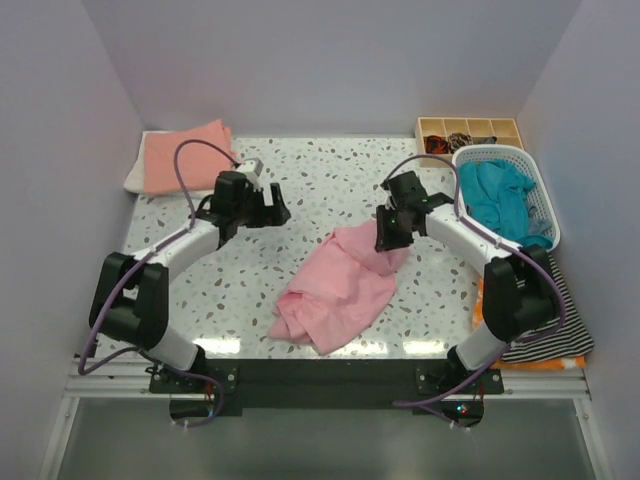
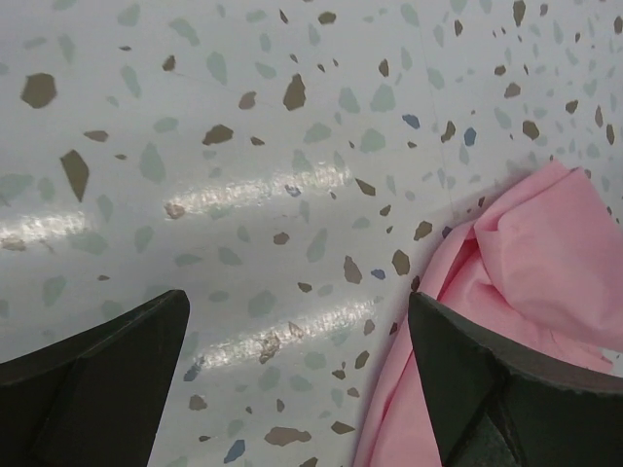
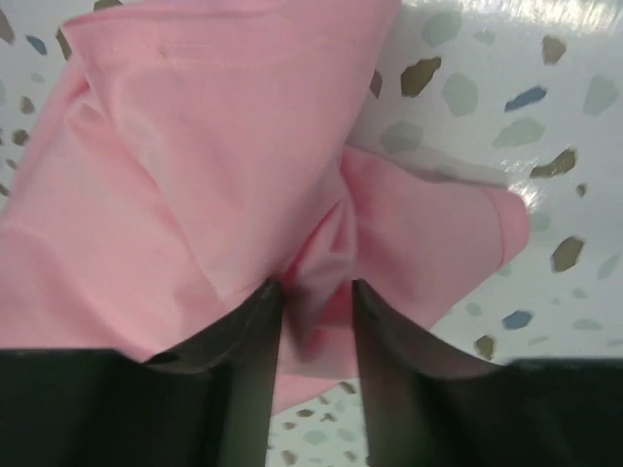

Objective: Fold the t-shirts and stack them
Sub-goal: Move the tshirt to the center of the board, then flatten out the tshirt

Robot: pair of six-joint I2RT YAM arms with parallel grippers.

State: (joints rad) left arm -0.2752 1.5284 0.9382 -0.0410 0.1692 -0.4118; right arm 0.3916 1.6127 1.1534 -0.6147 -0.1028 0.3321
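A light pink t-shirt [image 1: 335, 287] lies crumpled in the middle of the table. My right gripper [image 1: 388, 238] is opening to let go of a fold of the pink t-shirt [image 3: 243, 175] at its far right end. My left gripper [image 1: 262, 208] is open and empty, left of the shirt; its wrist view shows the pink t-shirt [image 2: 526, 282] by the right finger [image 2: 496, 389], not touching. A folded salmon-orange t-shirt [image 1: 185, 156] lies on a white one [image 1: 133, 178] at the far left corner. A teal t-shirt [image 1: 498, 198] sits in the basket.
A white plastic basket [image 1: 540, 205] stands at the far right. A wooden compartment tray [image 1: 470, 130] stands behind it. A black-and-white striped cloth [image 1: 560, 325] over something orange lies by the right arm's base. Walls close in on three sides.
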